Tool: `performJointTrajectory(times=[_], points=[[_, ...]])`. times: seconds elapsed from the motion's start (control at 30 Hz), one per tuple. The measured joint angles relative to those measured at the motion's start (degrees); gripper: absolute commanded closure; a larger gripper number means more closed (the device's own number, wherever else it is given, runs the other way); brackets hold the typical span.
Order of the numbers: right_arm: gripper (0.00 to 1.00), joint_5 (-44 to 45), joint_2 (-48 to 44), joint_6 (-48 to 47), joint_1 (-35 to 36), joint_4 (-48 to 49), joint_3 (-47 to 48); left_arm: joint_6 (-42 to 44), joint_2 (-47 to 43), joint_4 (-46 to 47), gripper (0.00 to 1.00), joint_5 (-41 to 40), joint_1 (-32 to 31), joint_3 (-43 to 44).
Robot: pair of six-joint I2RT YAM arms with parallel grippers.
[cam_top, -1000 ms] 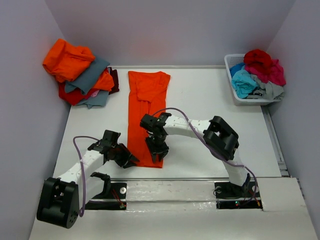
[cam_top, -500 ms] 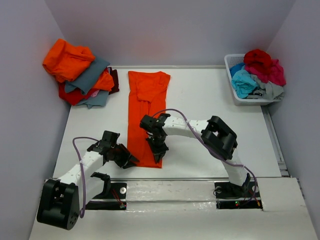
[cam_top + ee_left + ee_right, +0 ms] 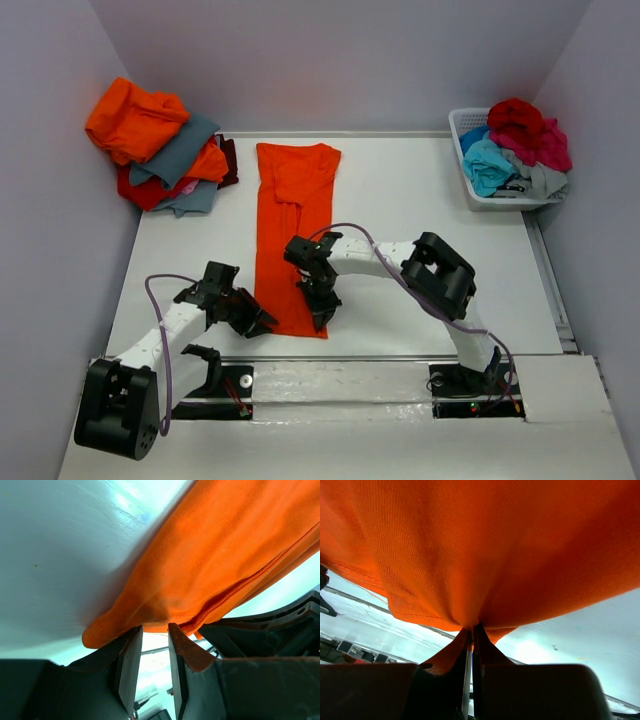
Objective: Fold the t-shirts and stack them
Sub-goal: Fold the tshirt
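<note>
An orange t-shirt (image 3: 293, 215), folded lengthwise into a long strip, lies on the table (image 3: 420, 230) and runs from the back toward me. My right gripper (image 3: 320, 316) is at its near right corner. In the right wrist view the gripper (image 3: 471, 628) is shut, with a fold of the orange t-shirt (image 3: 485, 550) pinched between its tips. My left gripper (image 3: 262, 322) is at the near left corner. In the left wrist view the left gripper (image 3: 155, 629) has its jaws apart, and the hem of the t-shirt (image 3: 210, 565) lies just over the fingertips.
A heap of orange, grey and red t-shirts (image 3: 160, 145) sits at the back left against the wall. A white basket (image 3: 462, 122) at the back right holds red, turquoise, crimson and grey t-shirts (image 3: 515, 140). The table's near edge runs just on my side of both grippers.
My right gripper has shut on the shirt's near right corner and slid slightly toward the near edge. The left arm has held still.
</note>
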Motion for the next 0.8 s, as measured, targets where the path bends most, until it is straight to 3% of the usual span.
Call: performJointTrajectory(times=[0.8], points=[[0.93,1.2,-3.0,1.5,0.0,1.5,-4.5,1.0,0.0,-1.0,0.63,0.5,0.4,0.0]])
